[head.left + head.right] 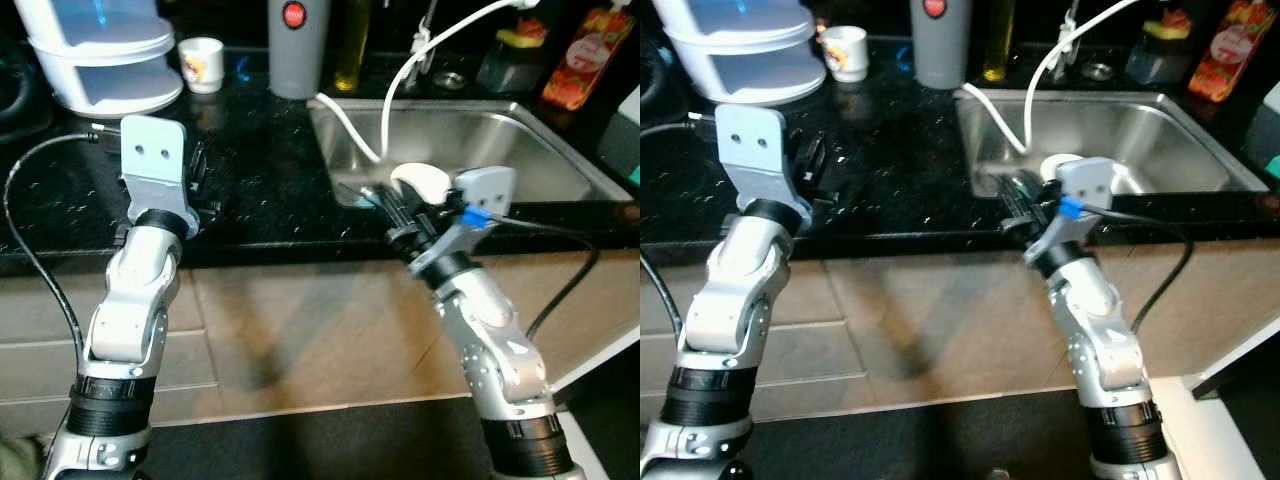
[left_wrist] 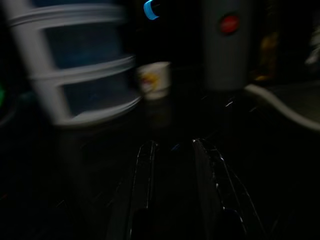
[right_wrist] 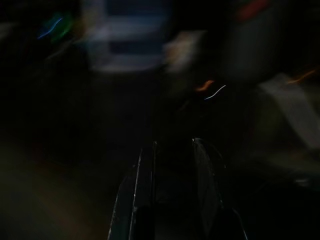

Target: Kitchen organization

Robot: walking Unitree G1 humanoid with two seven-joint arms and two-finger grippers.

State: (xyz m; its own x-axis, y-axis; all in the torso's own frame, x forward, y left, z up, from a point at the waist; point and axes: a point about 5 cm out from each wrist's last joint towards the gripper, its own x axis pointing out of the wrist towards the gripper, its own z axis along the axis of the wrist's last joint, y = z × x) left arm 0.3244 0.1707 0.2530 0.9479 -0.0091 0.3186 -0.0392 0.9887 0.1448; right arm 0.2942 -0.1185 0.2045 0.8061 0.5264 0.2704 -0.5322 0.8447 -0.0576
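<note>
Judging from the present layout, organization of the kitchen is assessed as barely begun: nothing is held and no item appears sorted.

The left gripper [image 1: 198, 170] is raised over the black countertop [image 1: 260, 160], near its front edge. In the left wrist view its fingers [image 2: 145, 190] are seen slightly apart with nothing between them. The right gripper [image 1: 392, 205] is positioned at the front left corner of the sink [image 1: 540, 150], just beside the rim. Its fingers [image 3: 142, 195] are likewise seen slightly parted and empty, although that view is dark and blurred.

Items that may require sorting are located along the back of the countertop:
- a small white cup [image 1: 202, 63], standing upright beside a white tiered container [image 1: 105, 60];
- a grey canister with a red button [image 1: 296, 45];
- a bottle of yellow liquid [image 1: 351, 45];
- a red pouch [image 1: 588, 60] behind the sink.

A white hose [image 1: 400, 80] is draped from the tap area into the basin, and a white rounded object [image 1: 422, 180] lies in the sink, partly hidden behind the right wrist. Which item is to be handled first cannot be determined.

Obstructions are noted as follows. The hose crosses the path between the right gripper and the rear items. Black cables trail from both wrists and could snag on the counter edge.
</note>
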